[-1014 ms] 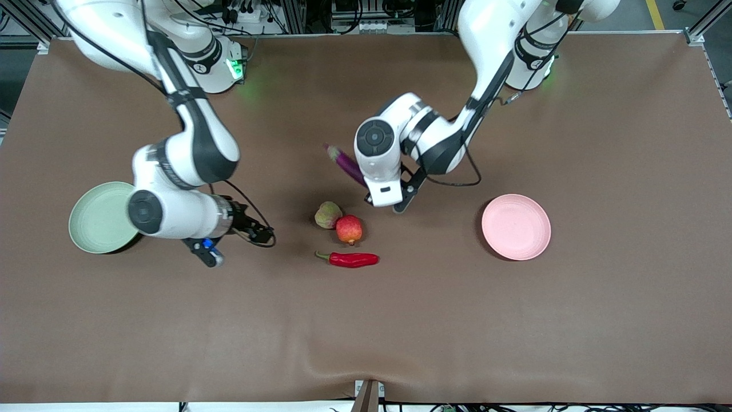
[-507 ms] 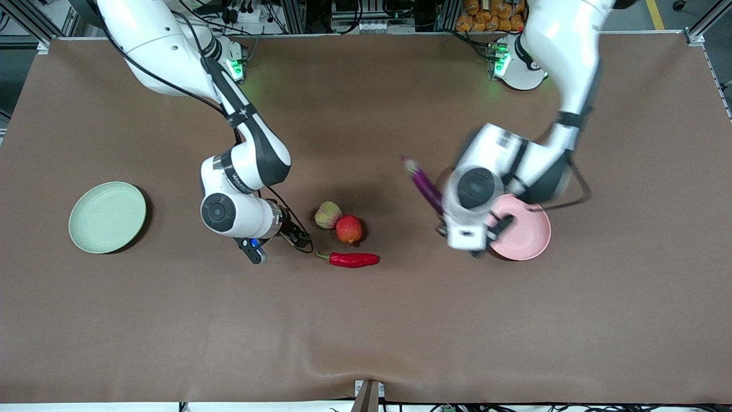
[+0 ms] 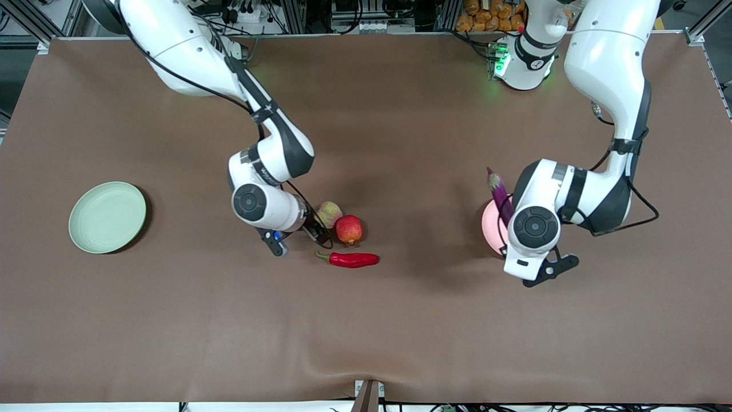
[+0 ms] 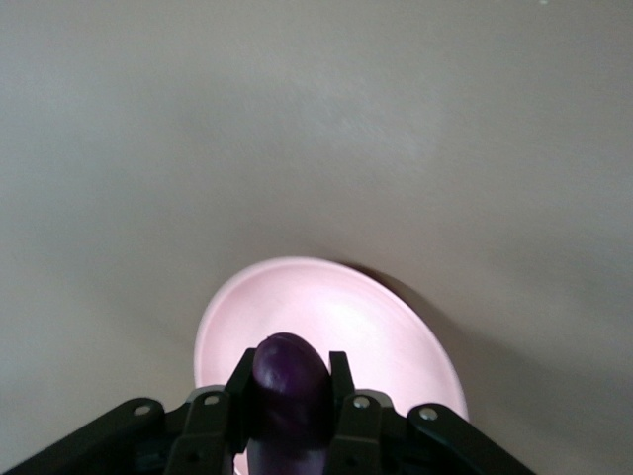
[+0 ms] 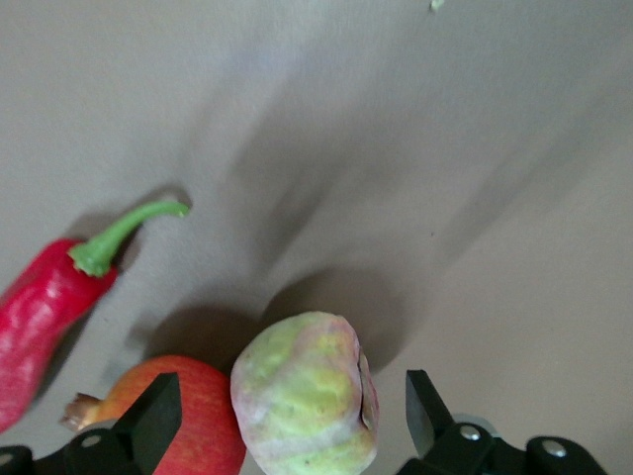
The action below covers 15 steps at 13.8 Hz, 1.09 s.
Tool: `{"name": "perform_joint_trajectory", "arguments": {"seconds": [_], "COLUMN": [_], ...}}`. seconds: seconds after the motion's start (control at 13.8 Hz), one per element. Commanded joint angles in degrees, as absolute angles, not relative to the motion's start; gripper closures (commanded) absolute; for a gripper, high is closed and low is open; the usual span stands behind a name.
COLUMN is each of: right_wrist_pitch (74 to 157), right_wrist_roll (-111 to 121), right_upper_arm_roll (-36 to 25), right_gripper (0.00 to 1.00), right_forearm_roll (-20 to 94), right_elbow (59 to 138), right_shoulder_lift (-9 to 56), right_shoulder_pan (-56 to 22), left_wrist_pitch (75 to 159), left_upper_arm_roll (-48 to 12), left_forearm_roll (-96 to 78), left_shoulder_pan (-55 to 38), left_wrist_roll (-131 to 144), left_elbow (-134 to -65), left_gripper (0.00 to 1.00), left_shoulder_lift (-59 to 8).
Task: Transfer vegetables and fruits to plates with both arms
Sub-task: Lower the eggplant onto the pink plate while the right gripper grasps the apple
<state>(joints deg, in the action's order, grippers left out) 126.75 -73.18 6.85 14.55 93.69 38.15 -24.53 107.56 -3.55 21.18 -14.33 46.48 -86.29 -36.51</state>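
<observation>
My left gripper (image 4: 292, 374) is shut on the purple eggplant (image 3: 499, 193) and holds it over the pink plate (image 3: 489, 226), whose rim also shows in the left wrist view (image 4: 326, 297). My right gripper (image 5: 292, 396) is open, low over the table, with its fingers on either side of the yellow-green fruit (image 5: 302, 396). In the front view that fruit (image 3: 329, 212) sits beside the red-orange fruit (image 3: 349, 229). The red chili (image 3: 351, 260) lies just nearer the camera. The green plate (image 3: 107, 217) is empty at the right arm's end.
The brown mat (image 3: 366, 332) covers the whole table. The left arm's wrist (image 3: 534, 229) hides most of the pink plate in the front view. The red-orange fruit (image 5: 188, 416) lies close by one finger of my right gripper.
My left arm swung the eggplant from the table's middle to over the pink plate. My right arm moved from beside the green plate to the yellow-green fruit.
</observation>
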Motion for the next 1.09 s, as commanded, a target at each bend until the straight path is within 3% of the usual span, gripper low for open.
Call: {"name": "perform_joint_trajectory", "arguments": {"seconds": [0.0,0.43,0.51,0.65,0.72,0.8,0.94,1.01], "right_wrist_pitch": [127.3,130.3,130.3,130.1,129.7,129.2,123.5,120.5], "right_wrist_roll": [-73.7,-73.9,-74.4,-73.6,-73.3,-72.9,-70.2,-67.4], "right_upper_arm_roll": [6.7,6.7,6.7,6.7,6.7,6.7,6.7,6.7], "right_gripper": [0.00,0.00,0.07,0.66,0.99,1.00,1.00,1.00], "right_forearm_roll": [15.3,15.3,15.3,15.0,15.0,15.0,15.0,15.2], "right_elbow": [94.2,95.4,95.5,95.4,95.4,95.4,94.1,93.6], "right_shoulder_lift": [38.5,39.5,39.5,39.5,39.4,39.2,38.4,37.8], "right_shoulder_pan": [-25.0,-26.5,-26.5,-26.5,-26.2,-25.7,-23.7,-22.3], "left_wrist_pitch": [109.7,119.3,120.1,120.2,120.2,120.2,120.2,120.2], "left_upper_arm_roll": [-4.2,-4.2,-4.2,-4.1,-4.1,-4.1,-4.1,-4.1], "left_forearm_roll": [23.8,28.0,28.2,28.9,29.4,29.4,29.7,29.6], "left_shoulder_pan": [-12.9,-12.8,-12.8,-12.7,-12.2,-12.0,-12.1,-12.2], "left_wrist_roll": [40.4,38.2,38.2,38.1,38.1,38.1,38.1,38.4], "left_elbow": [-86.0,-86.0,-86.0,-86.1,-86.1,-86.1,-86.2,-86.2], "left_gripper": [1.00,1.00,1.00,1.00,0.95,0.58,0.00,0.00], "left_shoulder_lift": [-37.4,-42.2,-42.7,-42.8,-42.8,-42.9,-42.9,-43.0]}}
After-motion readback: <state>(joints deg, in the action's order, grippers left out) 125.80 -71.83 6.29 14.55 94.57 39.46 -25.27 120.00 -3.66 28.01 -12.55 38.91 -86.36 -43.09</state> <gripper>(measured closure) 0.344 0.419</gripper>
